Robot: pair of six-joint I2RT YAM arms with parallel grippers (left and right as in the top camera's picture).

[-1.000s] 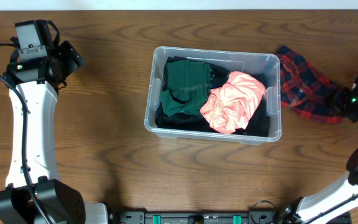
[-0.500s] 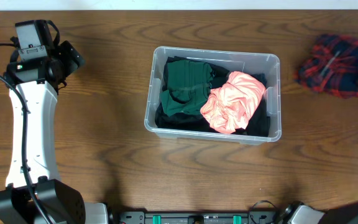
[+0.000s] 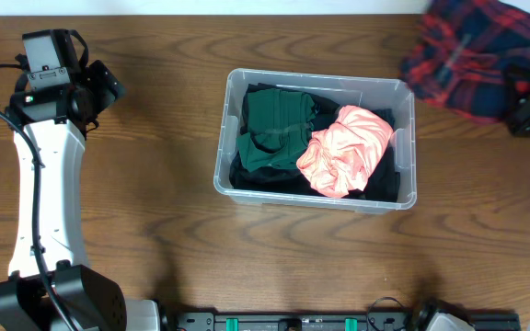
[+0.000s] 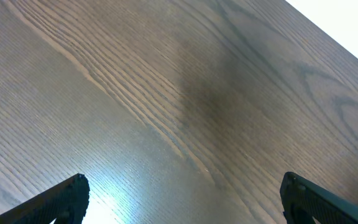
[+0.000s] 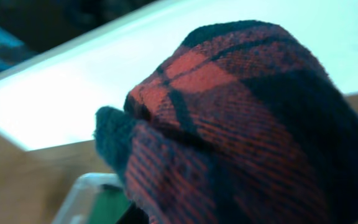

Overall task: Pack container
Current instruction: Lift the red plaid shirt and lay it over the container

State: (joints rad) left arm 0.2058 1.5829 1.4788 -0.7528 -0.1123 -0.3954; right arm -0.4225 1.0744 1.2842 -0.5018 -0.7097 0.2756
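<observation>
The clear container (image 3: 221, 175) sits mid-table (image 3: 136, 230) with a green garment (image 3: 274, 124), a pink garment (image 3: 348, 152) and something black (image 3: 265, 176) under them inside it. Up by the far right corner, the right gripper (image 3: 528, 108) has a red and blue plaid cloth (image 3: 458, 55) bunched just right of the container; fabric fills the wrist view and hides its fingers, so they're probably clamped on the cloth, but it's hard to be sure. The left gripper (image 4: 184, 183) hangs over bare wood well left of the container, fingers (image 4: 67, 199) spread wide apart.
</observation>
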